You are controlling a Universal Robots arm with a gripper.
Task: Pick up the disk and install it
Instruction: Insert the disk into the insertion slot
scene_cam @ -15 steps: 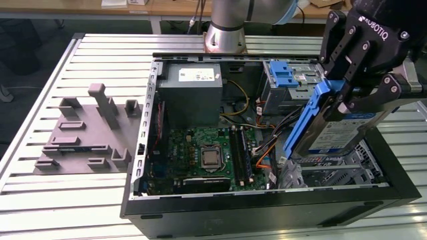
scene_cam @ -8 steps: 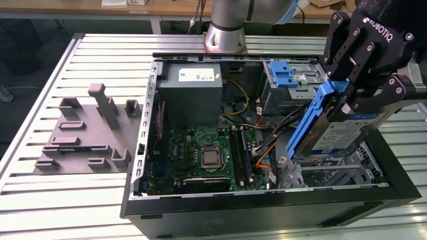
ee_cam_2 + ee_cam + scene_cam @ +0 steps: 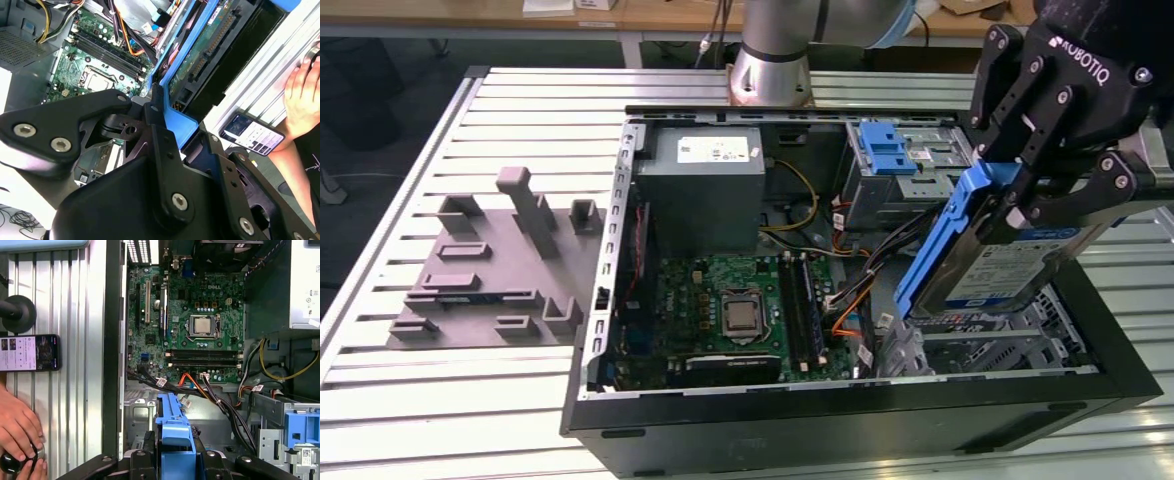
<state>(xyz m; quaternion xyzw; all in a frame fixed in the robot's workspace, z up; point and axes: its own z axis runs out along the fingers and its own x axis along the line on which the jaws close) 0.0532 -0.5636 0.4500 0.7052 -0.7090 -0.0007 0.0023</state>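
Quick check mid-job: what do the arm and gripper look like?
The gripper is matt black, built of angular linked bars joined by silver screws, with white lettering on its body. The arm is a round silver-grey tube with a pale blue joint cap.

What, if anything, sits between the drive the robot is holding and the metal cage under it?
Nothing visible blocks it. The tool grips the disk by its blue frame, tilted above the metal cage. A bundle of black and orange cables runs close beside that cage and might snag.
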